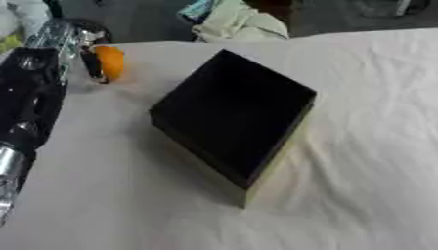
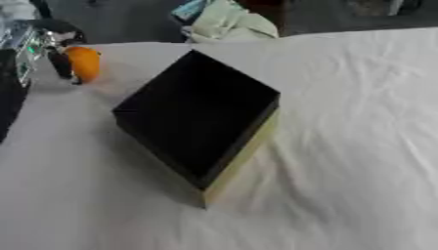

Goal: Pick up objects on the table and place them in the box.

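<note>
A black open-topped box (image 1: 231, 114) with a pale yellow outer wall stands askew in the middle of the white-covered table (image 1: 368, 146); its inside looks dark, and I see nothing in it. A round orange object (image 1: 111, 62) is at the far left of the table, near its back edge. My left arm comes in along the left side, and my left hand (image 1: 85, 46) is at the orange object with a dark finger (image 1: 91, 67) curled across its left face. The object is well left of the box. My right hand shows in neither view.
A crumpled pale cloth (image 1: 239, 22) lies beyond the table's far edge, with dark floor behind it. The wrinkled white tablecloth spreads to the right of and in front of the box. My left forearm (image 1: 26, 112) covers the table's left edge.
</note>
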{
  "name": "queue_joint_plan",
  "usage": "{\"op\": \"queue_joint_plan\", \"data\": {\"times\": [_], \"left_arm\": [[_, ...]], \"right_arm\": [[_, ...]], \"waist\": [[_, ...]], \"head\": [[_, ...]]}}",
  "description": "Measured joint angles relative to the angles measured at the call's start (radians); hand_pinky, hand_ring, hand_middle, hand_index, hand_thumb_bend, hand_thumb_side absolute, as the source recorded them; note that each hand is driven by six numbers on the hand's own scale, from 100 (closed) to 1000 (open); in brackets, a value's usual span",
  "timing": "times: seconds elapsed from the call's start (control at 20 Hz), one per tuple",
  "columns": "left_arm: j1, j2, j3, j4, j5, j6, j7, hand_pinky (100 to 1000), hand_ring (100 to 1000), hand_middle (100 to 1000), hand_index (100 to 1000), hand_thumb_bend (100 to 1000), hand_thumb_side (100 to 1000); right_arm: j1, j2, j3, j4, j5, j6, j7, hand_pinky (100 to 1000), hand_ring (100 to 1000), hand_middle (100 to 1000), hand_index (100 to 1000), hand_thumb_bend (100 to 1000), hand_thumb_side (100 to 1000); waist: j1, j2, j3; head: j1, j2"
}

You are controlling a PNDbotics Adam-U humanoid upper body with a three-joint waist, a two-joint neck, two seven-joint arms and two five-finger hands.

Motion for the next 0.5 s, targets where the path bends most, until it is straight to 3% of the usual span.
{"op": "queue_joint_plan", "data": {"times": [0.5], "left_arm": [[0.004,-0.009,0.005,0.022,-0.028,0.029,0.031,550,670,749,785,403,100]], "right_arm": [[-0.001,0.008,0.000,0.000,-0.004,0.000,0.000,771,748,728,857,320,1000]], "waist": [[-0.003,0.005,-0.007]], "head": [[0.005,-0.007]]}}
